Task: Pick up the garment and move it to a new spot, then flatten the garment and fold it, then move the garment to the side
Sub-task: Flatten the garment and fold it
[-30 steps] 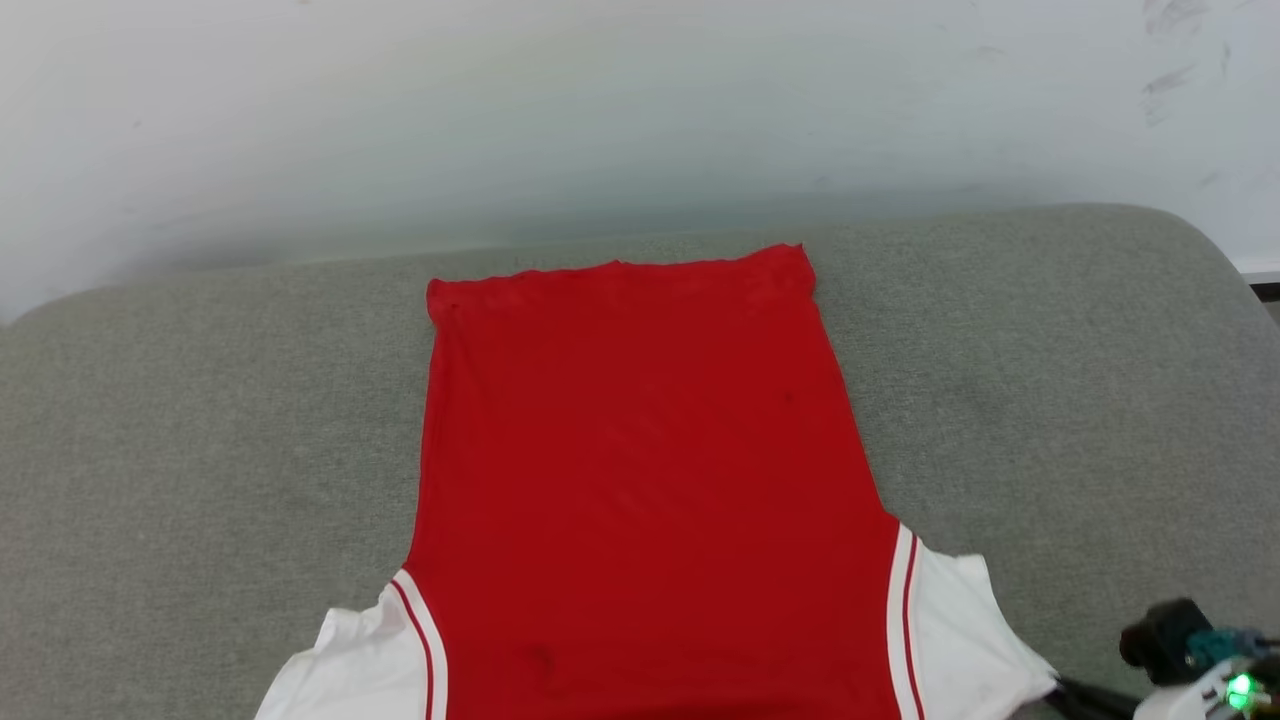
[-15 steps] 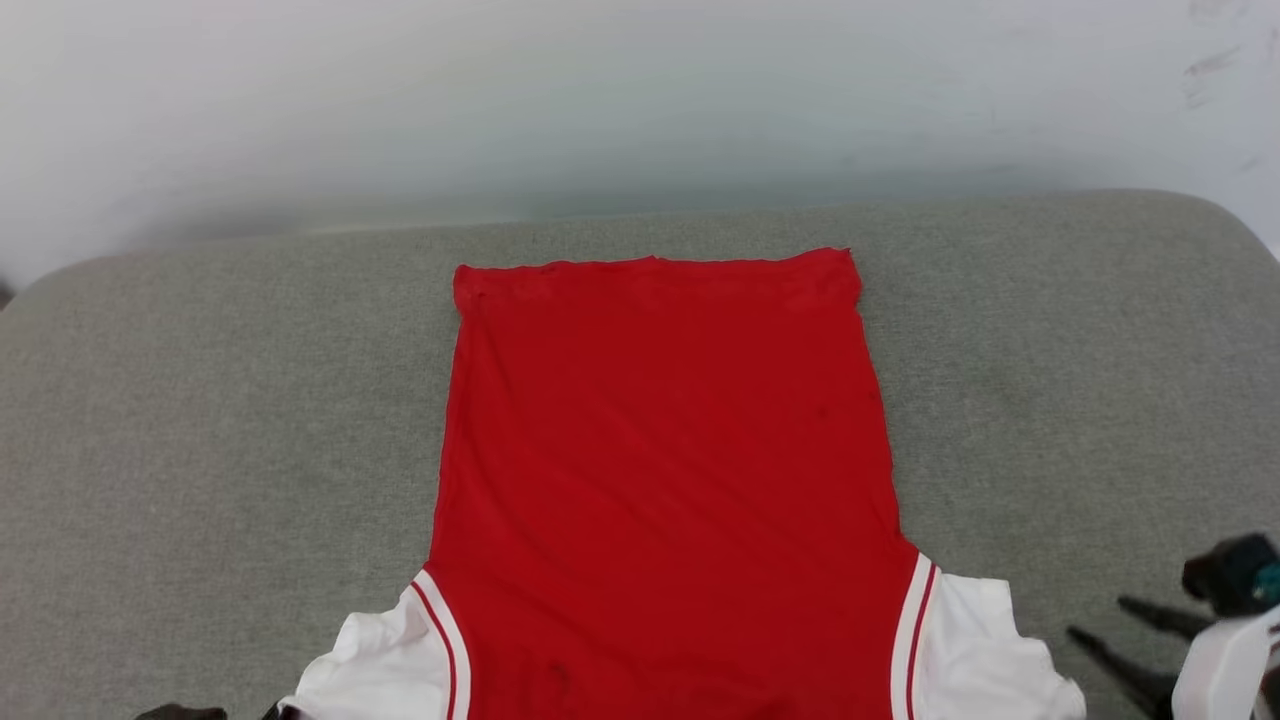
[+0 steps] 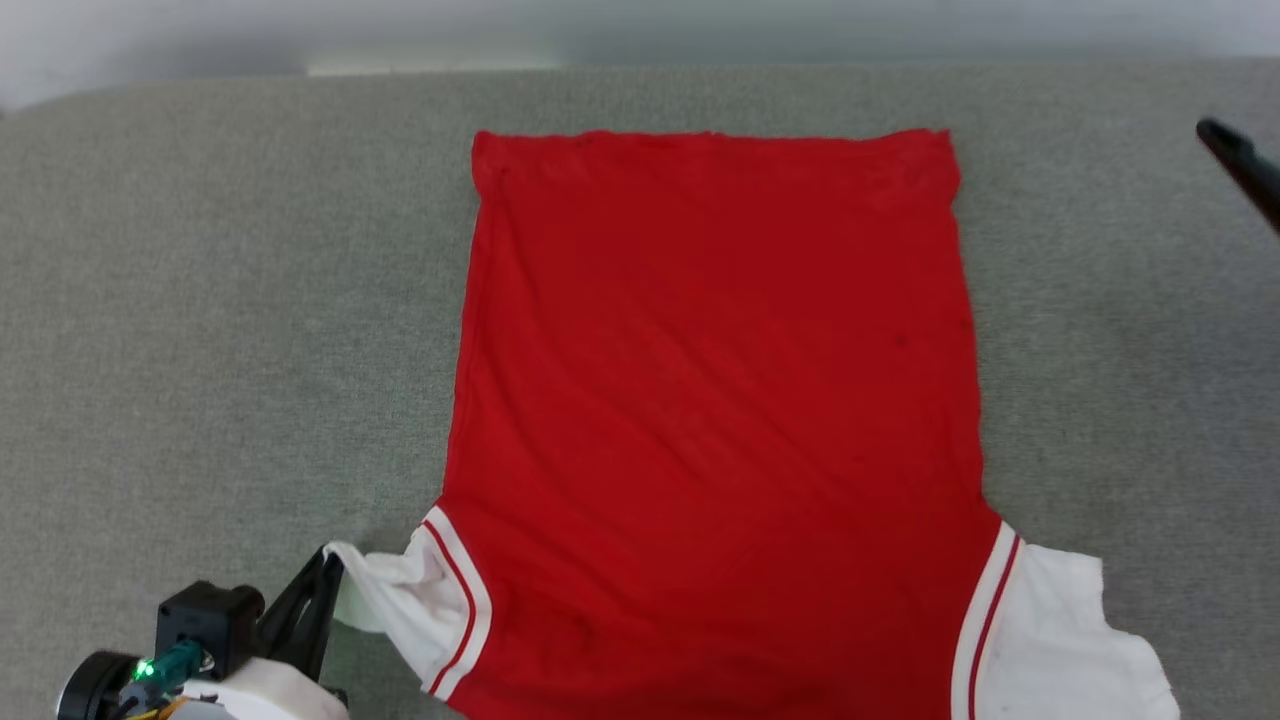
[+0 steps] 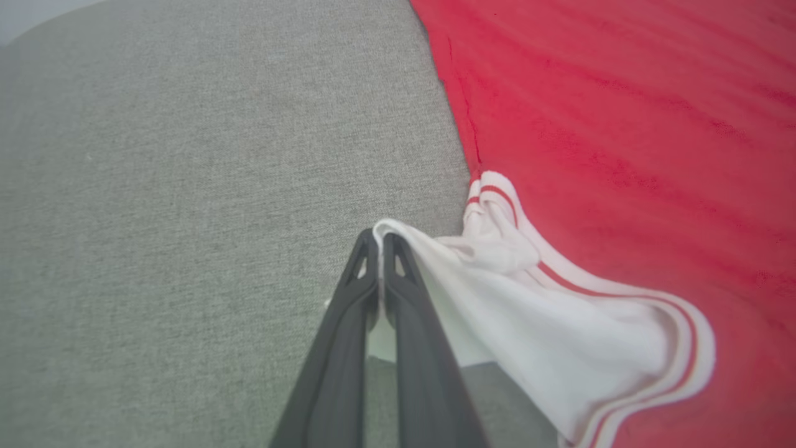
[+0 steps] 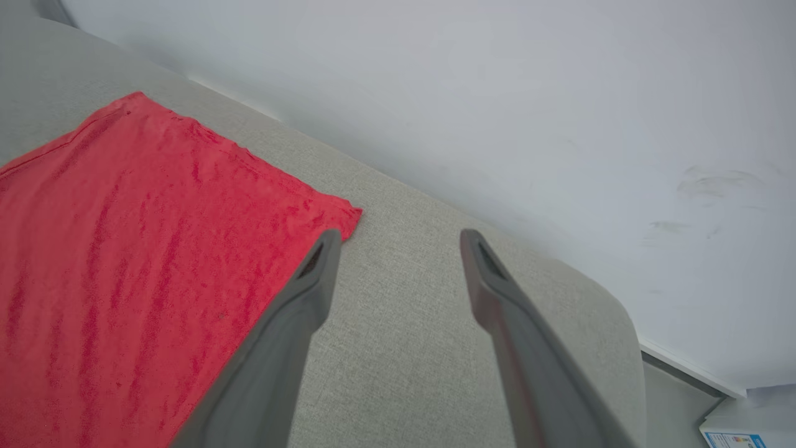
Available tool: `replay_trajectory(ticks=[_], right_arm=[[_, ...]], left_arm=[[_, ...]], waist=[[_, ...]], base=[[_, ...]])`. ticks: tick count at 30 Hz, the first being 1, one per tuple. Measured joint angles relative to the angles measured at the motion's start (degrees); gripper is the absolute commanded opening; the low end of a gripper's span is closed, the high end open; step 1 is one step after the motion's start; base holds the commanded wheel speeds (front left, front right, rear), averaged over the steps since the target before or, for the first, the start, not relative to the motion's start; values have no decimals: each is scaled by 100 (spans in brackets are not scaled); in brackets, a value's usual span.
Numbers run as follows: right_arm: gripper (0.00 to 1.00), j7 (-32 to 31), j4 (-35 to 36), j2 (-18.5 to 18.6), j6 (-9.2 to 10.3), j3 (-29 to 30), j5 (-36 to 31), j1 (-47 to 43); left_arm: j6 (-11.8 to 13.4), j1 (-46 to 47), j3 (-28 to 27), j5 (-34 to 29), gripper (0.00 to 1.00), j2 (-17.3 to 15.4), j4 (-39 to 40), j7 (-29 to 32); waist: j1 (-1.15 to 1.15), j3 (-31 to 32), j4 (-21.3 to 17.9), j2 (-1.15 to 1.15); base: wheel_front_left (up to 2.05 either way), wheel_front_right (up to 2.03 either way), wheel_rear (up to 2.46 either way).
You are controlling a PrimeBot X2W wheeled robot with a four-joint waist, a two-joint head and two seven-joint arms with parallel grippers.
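Head view: red jersey shirt [image 3: 720, 400] with white short sleeves and red-white striped trim lies spread, plain side up, mid-way across a grey woven upholstered cushion [image 3: 200, 300]. Long axis runs near to far, hem at the far end, sleeves nearest the robot. Left gripper [image 3: 328, 570] at lower left, pinching the tip of the bunched left sleeve [image 3: 400, 590]; shirt body lies to its right. One dark finger [image 3: 1238, 160] at the upper right edge, well clear of the cloth. Left wrist view: both fingers pressed together on the white sleeve edge, which lifts slightly off the cushion. Likely next: draw that sleeve outward, away from the red body, to flatten it; left arm is the nearer. Right wrist view: right gripper [image 5: 398, 239] spread wide, holding nothing, above the cushion just beside the far hem corner. Pale scuffed wall [image 5: 559, 93] behind; printed paper [image 5: 740, 435] at the lower corner.
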State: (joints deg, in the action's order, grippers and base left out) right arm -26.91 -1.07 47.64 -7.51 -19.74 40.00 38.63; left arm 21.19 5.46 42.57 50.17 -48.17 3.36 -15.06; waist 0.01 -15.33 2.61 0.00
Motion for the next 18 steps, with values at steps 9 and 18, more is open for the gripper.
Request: replay_trajectory(ticks=[9,18], right_arm=[[100,-2719,-956,-201,-1,-1007,244,2298],[100,-4221,-1875,-521,-1,-1362,59,3466]], left_arm=[[-27,708,-14,-436,0,93,346,18],[32,1129,4,-800,0,321,577,18]], waist=[[1,-1022,492,0],[1,-1854,1067,0]], base=[[0,0,0],[0,0,0]])
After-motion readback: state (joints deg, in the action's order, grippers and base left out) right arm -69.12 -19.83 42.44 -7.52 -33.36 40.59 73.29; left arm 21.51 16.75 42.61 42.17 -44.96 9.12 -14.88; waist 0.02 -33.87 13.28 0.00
